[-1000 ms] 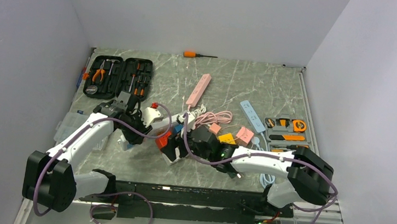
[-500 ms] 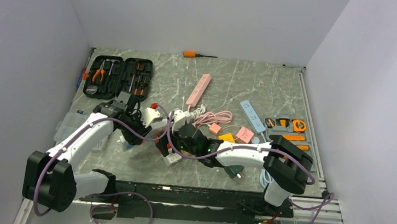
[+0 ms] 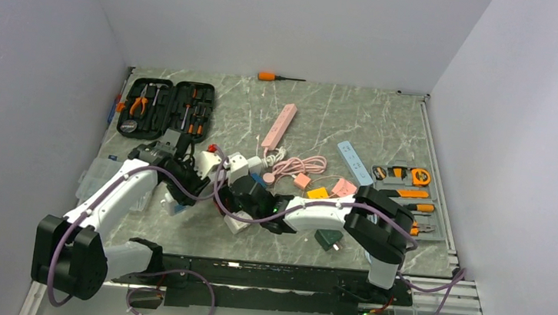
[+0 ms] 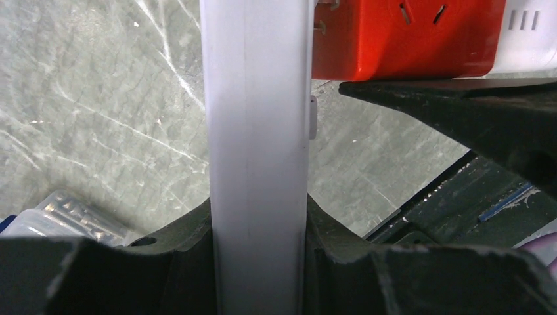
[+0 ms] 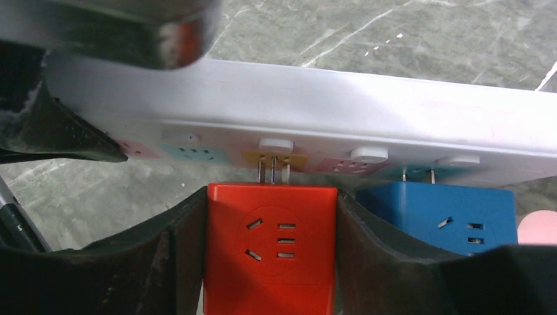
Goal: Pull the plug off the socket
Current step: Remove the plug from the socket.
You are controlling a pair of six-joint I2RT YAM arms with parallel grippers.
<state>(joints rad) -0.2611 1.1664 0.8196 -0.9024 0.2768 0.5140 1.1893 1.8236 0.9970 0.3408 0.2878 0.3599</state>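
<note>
Right hand farther left, snug around red plug; left hand tight on socket strip; tools in case.

2 arms, same build. Left arm and right arm: white shell links, chunky black joint housings, black mounts at the base. A thin purple cable loops loose along each arm. Left fingers and right fingers: matte black, wedge-shaped, slightly scuffed.
</note>
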